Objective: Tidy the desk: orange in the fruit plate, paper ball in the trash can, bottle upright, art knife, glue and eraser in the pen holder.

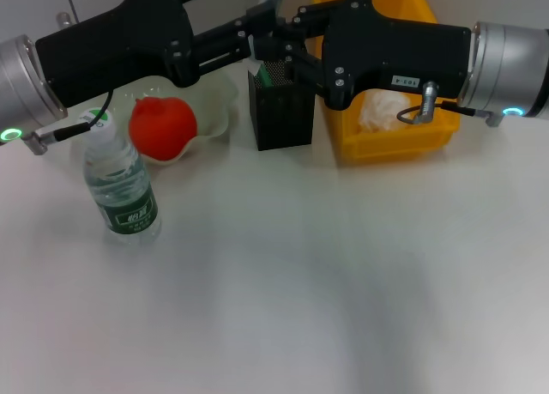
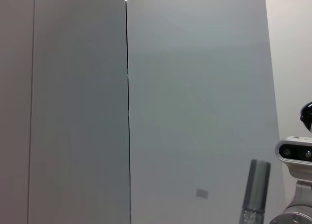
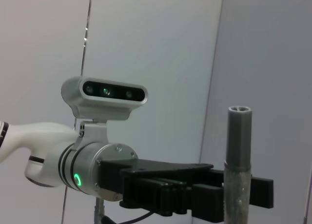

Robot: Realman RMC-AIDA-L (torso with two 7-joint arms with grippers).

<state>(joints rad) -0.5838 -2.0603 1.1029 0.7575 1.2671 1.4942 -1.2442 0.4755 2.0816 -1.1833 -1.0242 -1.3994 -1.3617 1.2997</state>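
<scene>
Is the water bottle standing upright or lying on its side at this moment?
Upright: in the head view the bottle stands on its base on the table, cap on top.

Both arms reach inward, left end effector meeting right end effector (nearly touching).

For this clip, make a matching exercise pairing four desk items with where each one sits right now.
Items:
1. orange
2. paper ball
3. bottle
4. pen holder

Places:
A. inside the yellow bin
B. upright on the desk, nearest the camera
C. on the fruit plate
D. under the two grippers, left gripper and right gripper

Pairs: 1-C, 2-A, 3-B, 4-D
</scene>
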